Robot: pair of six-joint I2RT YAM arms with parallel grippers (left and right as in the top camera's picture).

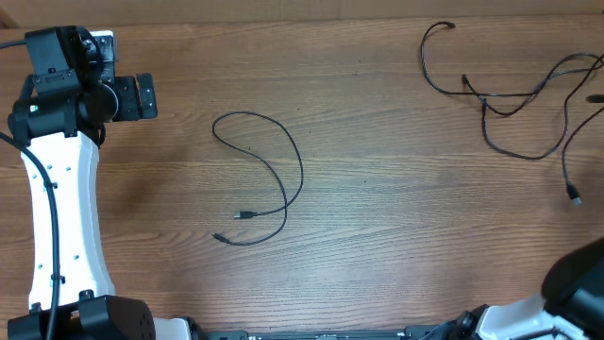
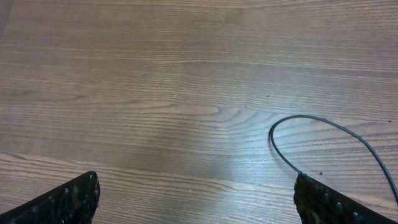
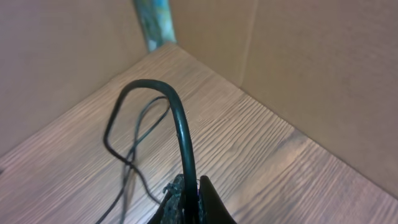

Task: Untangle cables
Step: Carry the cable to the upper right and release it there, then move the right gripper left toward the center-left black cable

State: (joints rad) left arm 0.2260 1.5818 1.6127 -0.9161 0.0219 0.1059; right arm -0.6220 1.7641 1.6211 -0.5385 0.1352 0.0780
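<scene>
A brown wooden table (image 1: pixel 377 189) with soft light on it. Plain brown walls (image 3: pixel 323 74) meet at a blue-green strip (image 3: pixel 152 18).

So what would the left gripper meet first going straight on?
Likely bare table; the left gripper aims at wood, with the loose cable off to one side. Depth unclear.

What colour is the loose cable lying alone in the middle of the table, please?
Black; the cable shows best in the overhead view.

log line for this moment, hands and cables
left hand: open, empty | right hand: shut on held cable | single cable: lying alone, centre | tangled cables: far right
</scene>
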